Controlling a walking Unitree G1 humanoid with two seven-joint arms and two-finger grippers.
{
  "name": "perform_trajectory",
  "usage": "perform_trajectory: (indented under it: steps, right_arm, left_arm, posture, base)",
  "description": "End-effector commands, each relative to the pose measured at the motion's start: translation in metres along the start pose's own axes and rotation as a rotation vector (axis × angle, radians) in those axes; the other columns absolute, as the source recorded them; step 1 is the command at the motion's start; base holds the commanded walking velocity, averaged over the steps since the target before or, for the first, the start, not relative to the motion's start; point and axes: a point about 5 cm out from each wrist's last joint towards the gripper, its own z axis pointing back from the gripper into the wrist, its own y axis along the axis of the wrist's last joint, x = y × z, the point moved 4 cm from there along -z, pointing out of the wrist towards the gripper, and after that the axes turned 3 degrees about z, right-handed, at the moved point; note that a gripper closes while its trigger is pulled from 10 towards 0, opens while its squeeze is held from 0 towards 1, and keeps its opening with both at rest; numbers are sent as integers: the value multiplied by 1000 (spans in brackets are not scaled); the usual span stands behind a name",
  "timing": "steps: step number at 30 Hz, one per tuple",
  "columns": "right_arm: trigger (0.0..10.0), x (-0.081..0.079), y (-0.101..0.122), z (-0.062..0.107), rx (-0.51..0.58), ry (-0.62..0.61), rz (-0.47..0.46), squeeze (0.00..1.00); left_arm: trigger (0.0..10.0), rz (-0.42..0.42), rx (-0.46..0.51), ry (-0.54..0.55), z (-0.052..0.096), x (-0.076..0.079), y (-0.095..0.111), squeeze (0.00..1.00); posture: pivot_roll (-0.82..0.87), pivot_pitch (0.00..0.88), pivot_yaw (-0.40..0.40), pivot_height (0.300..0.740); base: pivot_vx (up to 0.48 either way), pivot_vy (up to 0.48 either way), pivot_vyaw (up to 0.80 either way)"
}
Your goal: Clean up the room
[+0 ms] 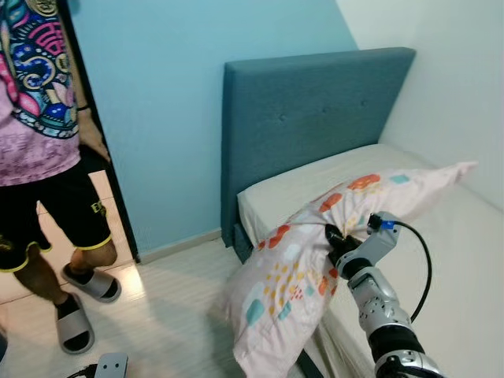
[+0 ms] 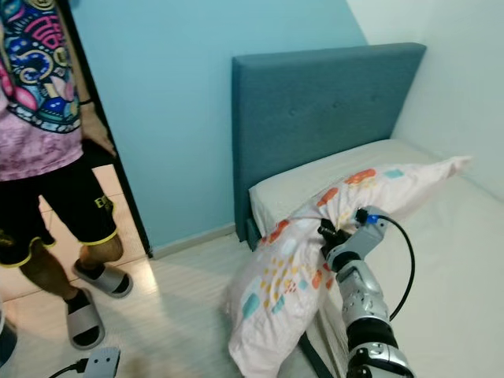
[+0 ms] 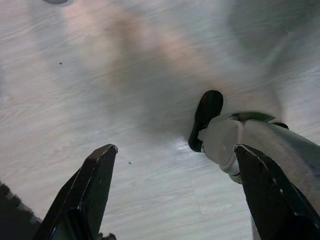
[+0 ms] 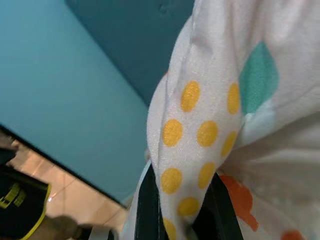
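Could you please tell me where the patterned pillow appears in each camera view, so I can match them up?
Left eye view: the white pillow with coloured shapes hangs lower centre, over the bed edge.
Right eye view: same spot, lower centre.
Right wrist view: pinched close-up, right half.
Left wrist view: pillow absent; grey floor.
Shared landmark: blue padded headboard.

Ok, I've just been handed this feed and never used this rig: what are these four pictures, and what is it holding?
The two wide pictures come from the humanoid robot's head camera, looking down at a bedroom. Its right gripper has its jaws shut on a patterned pillow, which droops from the mattress over the bed's edge toward the floor. Behind stands a blue headboard. A person in slippers stands in the doorway. The close-up of dotted fabric is the right wrist camera. The left wrist camera shows the left gripper, open, idle above the floor.
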Motion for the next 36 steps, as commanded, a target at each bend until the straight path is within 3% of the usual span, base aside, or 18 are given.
perform_trajectory:
  steps: [1,6,11,18,26,36]
  right_arm:
    - [10000,-6,25,-7,100,17,13,0]
    - [10000,-8,25,-7,89,40,74,0]
    - [10000,-15,19,-6,77,69,65,0]
    - [10000,-10,23,-7,101,33,48,0]
    - [10000,-8,25,-7,104,16,45,0]
    - [10000,-17,19,-8,84,51,56,0]
  left_arm:
    - [10000,1,-12,-11,1,4,-5,0]
    - [10000,16,-11,-22,0,6,-4,0]
    - [10000,-10,-14,-25,0,6,-3,0]
    - [10000,-11,-5,-15,0,4,-1,0]
    - [10000,17,6,24,-1,-3,5,0]
    - [10000,29,23,-4,-1,4,8,0]
  posture:
    - [52,0,-94,740]
    - [49,0,-98,740]
    - [47,0,-93,740]
    - [47,0,-87,740]
    - [50,0,-90,740]
    - [47,0,-90,740]
  base:
    - [0,0,0]
    - [0,-154,153]
    - [0,-399,778]
    - [0,-469,620]
    - [0,0,0]
    - [0,0,0]
